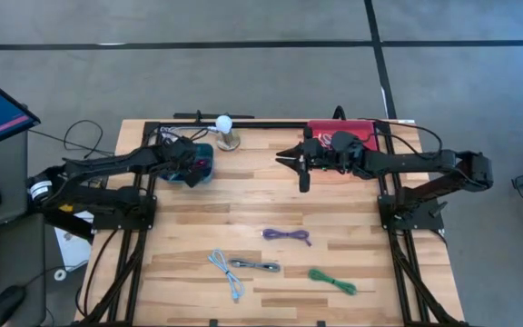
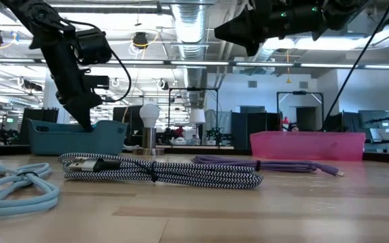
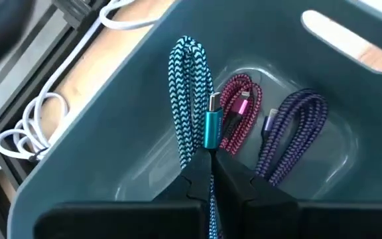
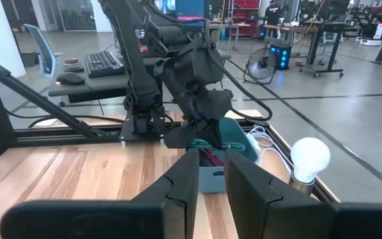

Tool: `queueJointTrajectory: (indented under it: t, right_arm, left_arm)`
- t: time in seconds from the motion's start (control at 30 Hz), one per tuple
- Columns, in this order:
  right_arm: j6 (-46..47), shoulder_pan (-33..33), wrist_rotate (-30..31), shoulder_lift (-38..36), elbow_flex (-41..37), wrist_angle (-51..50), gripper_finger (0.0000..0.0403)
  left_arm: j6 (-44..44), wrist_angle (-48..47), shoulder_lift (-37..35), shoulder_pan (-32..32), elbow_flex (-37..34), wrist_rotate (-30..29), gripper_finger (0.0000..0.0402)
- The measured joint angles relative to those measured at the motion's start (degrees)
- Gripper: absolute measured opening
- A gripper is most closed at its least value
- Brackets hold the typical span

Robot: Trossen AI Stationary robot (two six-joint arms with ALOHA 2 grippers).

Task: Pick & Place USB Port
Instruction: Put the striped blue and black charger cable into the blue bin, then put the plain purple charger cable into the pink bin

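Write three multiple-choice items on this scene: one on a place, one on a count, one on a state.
1. Where is the left gripper?
A. over the teal bin
B. over the pink bin
C. over the green cable

2. How many cables lie on the bare table in the high view?
A. two
B. four
C. six

3. The left gripper is:
A. wide open
B. shut on nothing
C. shut on the teal braided cable

Answers: 1 A, it hangs above the teal bin. 2 B, purple, light blue, striped and green. 3 C, the left wrist view shows the fingers pinching it.

Even, bright light falls from ceiling lamps [image 2: 140, 39], casting only soft shadows on the counter [image 1: 271, 209]. In the low view the nearest cable [image 2: 19, 189] looks soft, and the ceiling strips glare.
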State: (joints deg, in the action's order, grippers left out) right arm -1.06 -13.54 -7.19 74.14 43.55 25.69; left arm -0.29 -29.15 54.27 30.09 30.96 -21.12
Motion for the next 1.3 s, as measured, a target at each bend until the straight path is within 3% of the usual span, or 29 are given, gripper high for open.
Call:
queueJointTrajectory:
  t: [0.2, 0.6, 0.77, 1.0, 1.3]
  right_arm:
    - [0.02, 0.00, -0.02, 0.05, 0.00, 0.03, 0.0065]
    - [-0.39, 0.00, -0.02, 0.05, 0.00, 0.03, 0.0065]
    - [-0.90, 0.00, -0.06, 0.05, 0.04, -0.49, 0.0065]
    - [-1.81, 0.00, -0.24, -0.78, 0.09, -4.04, 0.0065]
    - [-2.09, 0.21, -0.43, -1.48, 0.11, -9.10, 0.0065]
  left_arm:
    - [-1.29, 1.46, 0.60, 0.00, 0.00, -0.02, 0.0017]
    - [-1.71, 3.98, 0.51, -0.20, 0.00, -0.02, 0.0082]
    - [-1.64, 5.33, 0.02, -0.25, 0.01, 0.28, 0.0087]
    - [-1.69, 8.60, -2.29, -3.22, 0.04, 6.74, 0.0086]
    - [1.64, 23.30, -9.56, -13.74, 0.04, 13.92, 0.0087]
